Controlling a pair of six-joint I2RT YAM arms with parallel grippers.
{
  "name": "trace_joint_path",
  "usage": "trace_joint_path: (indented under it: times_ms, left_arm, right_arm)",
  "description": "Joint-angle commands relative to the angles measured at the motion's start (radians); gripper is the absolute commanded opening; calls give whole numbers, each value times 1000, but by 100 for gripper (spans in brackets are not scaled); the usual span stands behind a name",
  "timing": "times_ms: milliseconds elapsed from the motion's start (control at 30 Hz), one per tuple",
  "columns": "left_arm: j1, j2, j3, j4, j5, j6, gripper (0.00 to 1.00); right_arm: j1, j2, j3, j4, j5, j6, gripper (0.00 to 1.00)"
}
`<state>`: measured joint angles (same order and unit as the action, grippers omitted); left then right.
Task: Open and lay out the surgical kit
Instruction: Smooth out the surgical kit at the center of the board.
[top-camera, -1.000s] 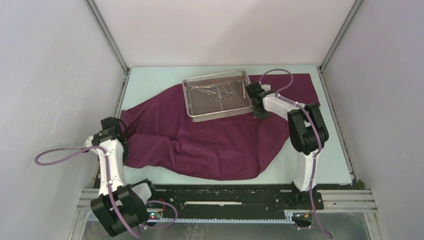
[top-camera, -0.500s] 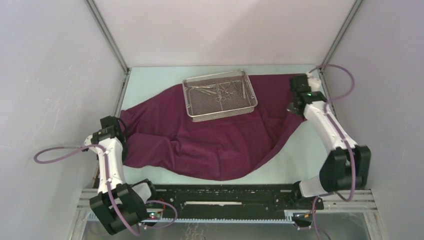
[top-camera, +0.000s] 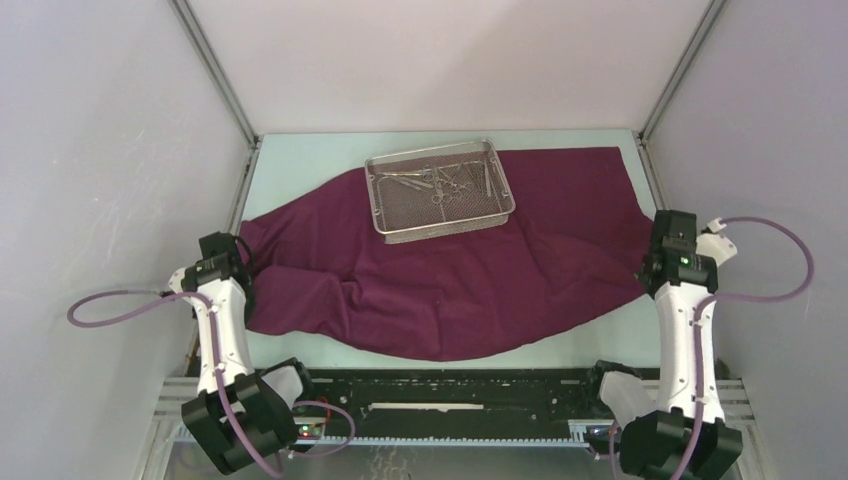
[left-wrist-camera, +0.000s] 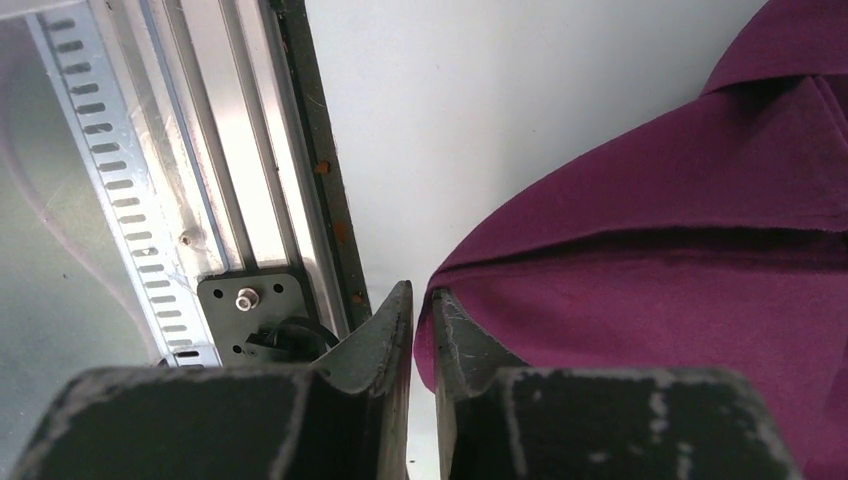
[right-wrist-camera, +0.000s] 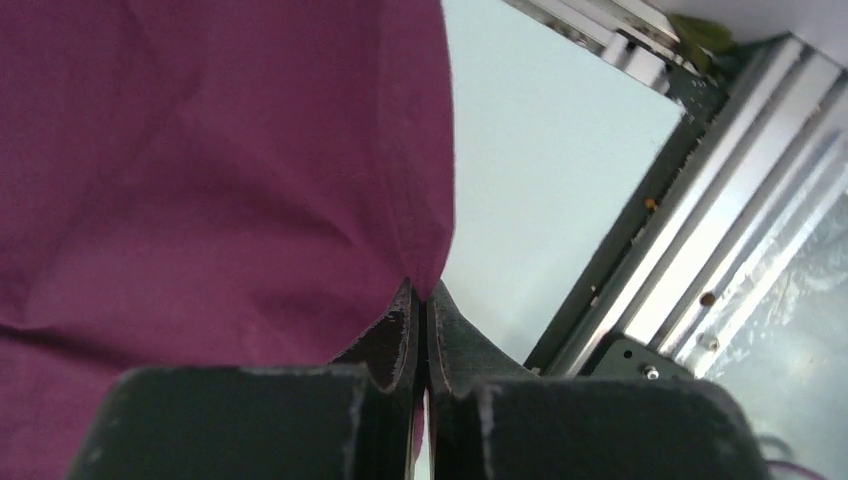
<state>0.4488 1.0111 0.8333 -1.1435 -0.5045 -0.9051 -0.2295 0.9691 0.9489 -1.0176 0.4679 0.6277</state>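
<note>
The maroon cloth wrap (top-camera: 440, 290) lies spread across the table. The silver wire-mesh tray (top-camera: 432, 216) stands on its far part, with thin steel instruments (top-camera: 445, 180) lying in it. My left gripper (top-camera: 240, 262) is at the cloth's left edge. In the left wrist view its jaws (left-wrist-camera: 422, 300) stand a narrow gap apart, with the cloth (left-wrist-camera: 650, 250) hem at the gap and bare table showing through. My right gripper (top-camera: 650, 268) is at the cloth's right corner. In the right wrist view it (right-wrist-camera: 421, 295) is shut on the tip of the cloth (right-wrist-camera: 200, 180).
Aluminium frame rails run along the table's left edge (left-wrist-camera: 230, 180) and right edge (right-wrist-camera: 690, 200), close to both grippers. White enclosure walls stand on three sides. Purple cables (top-camera: 110, 310) loop off both arms. Bare pale tabletop (top-camera: 300, 160) shows behind and beside the cloth.
My right arm swung from beside the tray out to the right edge and back toward me, dragging the cloth's right corner wider. The left jaws parted slightly; the left arm stayed put.
</note>
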Motion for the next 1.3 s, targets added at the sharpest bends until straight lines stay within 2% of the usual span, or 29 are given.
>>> trace_joint_path:
  times_ms: [0, 133, 267, 333, 433, 533, 600, 700, 733, 900, 1033, 1267]
  left_arm:
    - [13, -17, 43, -1, -15, 32, 17]
    - [17, -11, 45, 0, -18, 38, 21]
    - [22, -8, 55, 1, -14, 36, 31]
    - [23, -6, 63, 1, -9, 33, 38]
    - [22, -4, 75, -1, 4, 31, 63]
    - [22, -13, 103, 1, 15, 55, 82]
    - [23, -29, 135, 3, 18, 79, 91]
    - [6, -57, 197, 14, 20, 112, 99]
    - [-12, -58, 221, 13, 14, 119, 100]
    - [-159, -5, 369, 20, -35, 150, 100]
    - [-286, 94, 462, 67, -47, 172, 100]
    - [-320, 373, 600, 175, 97, 290, 94]
  right_arm:
    - [-136, -25, 21, -81, -6, 113, 3]
    - [-288, 48, 19, -134, -144, 132, 0]
    - [-279, 103, 16, -128, -205, 96, 0]
    - [-258, 100, 14, -122, -185, 101, 20]
    - [-253, 93, 17, -109, -189, 101, 52]
    - [-217, 93, 49, -113, -170, 99, 71]
    - [-164, 99, 98, -128, -133, 105, 90]
    - [-41, 111, 165, -120, -117, 94, 93]
    - [7, 120, 187, -115, -111, 93, 96]
    - [235, 178, 276, -62, -93, 91, 97]
    - [365, 245, 342, -8, -117, 71, 100]
    - [544, 382, 450, 55, -98, -12, 100]
